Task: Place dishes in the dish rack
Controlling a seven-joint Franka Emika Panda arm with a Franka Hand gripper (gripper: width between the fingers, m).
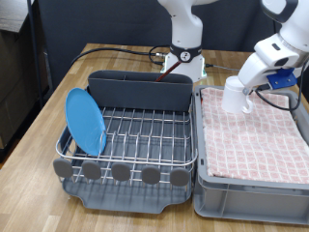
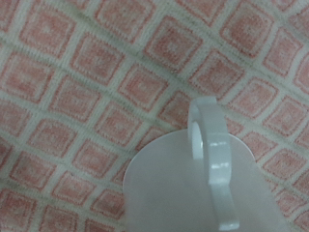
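Plate (image 1: pixel 85 121) already stands upright in the rack (image 1: pixel 126 135) at the counter's left; mug (image 1: pixel 235 96) rests by the gripper (image 1: pixel 249 94) on the cloth (image 1: pixel 253 135), right. Finger spread: can't tell. Stiff, slick, breakable — probably best taken by the handle (image 2: pixel 212 155).

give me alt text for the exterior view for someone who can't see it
A robot gripper hangs beside a white mug on a pink checked cloth lining a grey crate. At the exterior view's left, a light-blue plate stands upright in a wire dish rack on a wooden table.

Arm reaching down, end effector (image 1: pixel 253 92) lowered
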